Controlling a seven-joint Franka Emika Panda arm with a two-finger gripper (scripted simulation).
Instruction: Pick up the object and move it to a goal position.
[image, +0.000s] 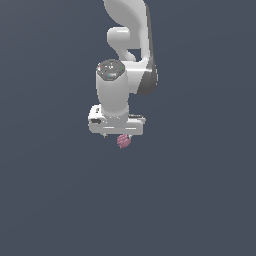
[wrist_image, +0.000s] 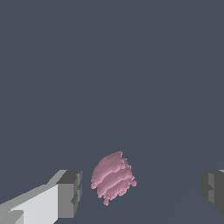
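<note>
The object (wrist_image: 113, 177) is a small pink-mauve, ridged, roundish lump on the dark grey floor. It lies between the two grey fingertips of my gripper (wrist_image: 142, 192), which is open. It sits close to one fingertip (wrist_image: 70, 192) with a narrow gap, and far from the other (wrist_image: 214, 190). Neither pad touches it. In the exterior view the object (image: 123, 141) peeks out just below the white hand (image: 116, 125), which hangs straight over it and hides the fingers.
A plain dark grey floor (image: 200, 200) fills both views. The white arm (image: 127, 45) rises behind the hand toward the top of the exterior view.
</note>
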